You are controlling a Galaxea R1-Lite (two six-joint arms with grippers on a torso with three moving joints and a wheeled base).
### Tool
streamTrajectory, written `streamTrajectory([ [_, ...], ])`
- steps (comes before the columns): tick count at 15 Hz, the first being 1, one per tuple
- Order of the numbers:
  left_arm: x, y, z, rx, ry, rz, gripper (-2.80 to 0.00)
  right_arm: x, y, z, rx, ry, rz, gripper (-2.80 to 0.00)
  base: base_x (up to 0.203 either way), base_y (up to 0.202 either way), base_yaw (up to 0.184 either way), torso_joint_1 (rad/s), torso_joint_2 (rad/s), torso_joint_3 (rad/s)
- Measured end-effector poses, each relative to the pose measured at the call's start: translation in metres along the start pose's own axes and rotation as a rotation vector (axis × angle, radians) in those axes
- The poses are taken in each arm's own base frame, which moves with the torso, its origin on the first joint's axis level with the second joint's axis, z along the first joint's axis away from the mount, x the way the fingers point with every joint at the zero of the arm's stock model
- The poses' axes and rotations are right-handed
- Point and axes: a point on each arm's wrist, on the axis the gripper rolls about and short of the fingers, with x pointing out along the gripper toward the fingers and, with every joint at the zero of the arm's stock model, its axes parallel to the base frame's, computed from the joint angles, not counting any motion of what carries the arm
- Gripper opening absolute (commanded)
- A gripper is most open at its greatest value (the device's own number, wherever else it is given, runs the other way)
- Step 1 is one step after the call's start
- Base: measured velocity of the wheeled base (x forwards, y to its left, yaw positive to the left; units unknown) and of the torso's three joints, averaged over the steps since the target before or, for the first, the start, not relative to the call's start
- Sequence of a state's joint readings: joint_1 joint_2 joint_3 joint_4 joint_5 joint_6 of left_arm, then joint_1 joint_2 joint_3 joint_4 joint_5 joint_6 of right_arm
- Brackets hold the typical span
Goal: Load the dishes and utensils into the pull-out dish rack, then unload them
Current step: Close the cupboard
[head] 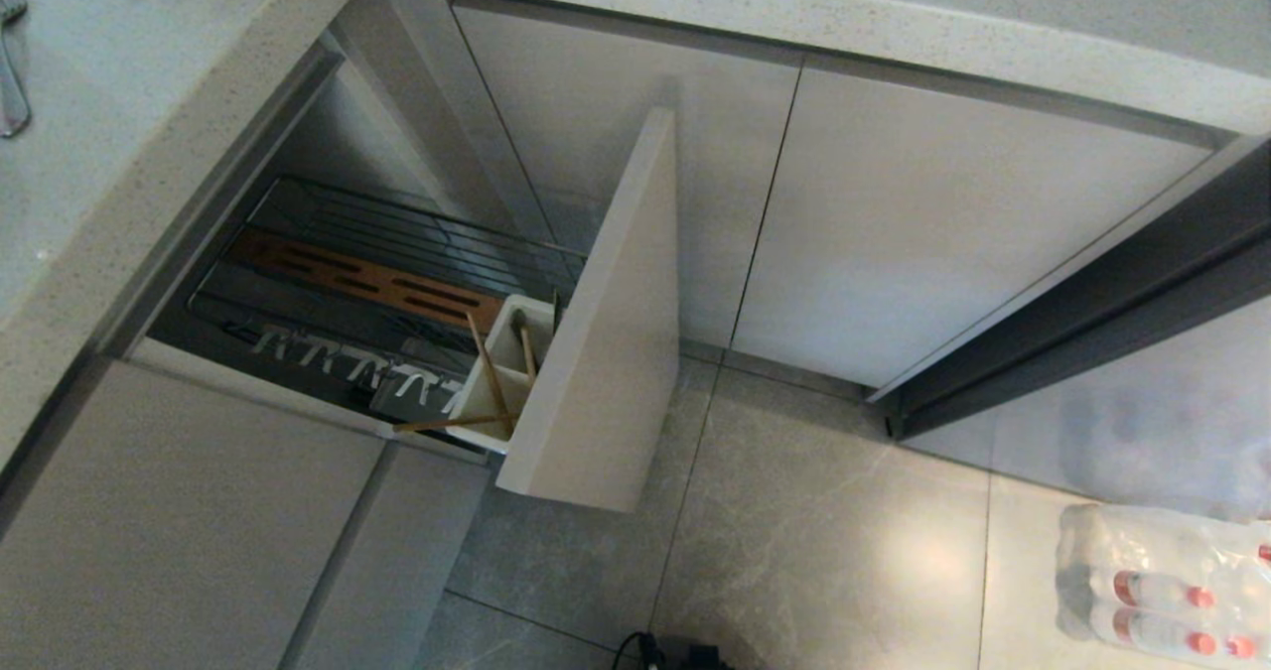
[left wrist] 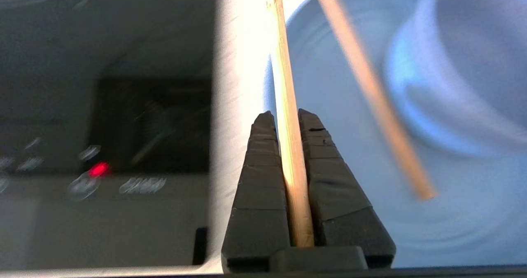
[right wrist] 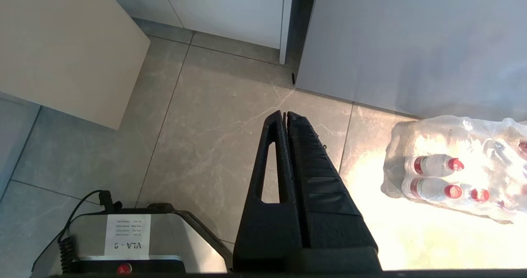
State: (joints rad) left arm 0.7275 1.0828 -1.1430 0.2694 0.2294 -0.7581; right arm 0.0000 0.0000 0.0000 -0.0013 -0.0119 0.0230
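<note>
With some chopsticks point(head: 492, 372) in the rack point(head: 397, 253) caddy, the left pincer point(left wrist: 288, 119) clamps another chopstick point(left wrist: 288, 105) above the unloaded plate point(left wrist: 350, 125), while the right pincer point(right wrist: 285, 115) hangs closed.

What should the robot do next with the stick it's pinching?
Probably carry it over to the white caddy in the pull-out rack and drop it in. The left gripper is shut on one chopstick above the blue plate, and other chopsticks still stand in the rack caddy. The right gripper hangs idle over the floor.
</note>
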Motion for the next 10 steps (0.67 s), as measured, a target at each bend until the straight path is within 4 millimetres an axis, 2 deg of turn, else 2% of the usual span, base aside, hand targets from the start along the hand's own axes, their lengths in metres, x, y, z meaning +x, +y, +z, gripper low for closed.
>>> streamTrajectory([
  [10, 0.005, -0.015, -0.002, 0.001, -0.044, -0.145, -2.80, 0.000, 0.000, 0.000, 0.000, 0.000, 0.000, -2.80, 0.000, 0.000, 0.000, 0.000, 0.00, 0.000],
])
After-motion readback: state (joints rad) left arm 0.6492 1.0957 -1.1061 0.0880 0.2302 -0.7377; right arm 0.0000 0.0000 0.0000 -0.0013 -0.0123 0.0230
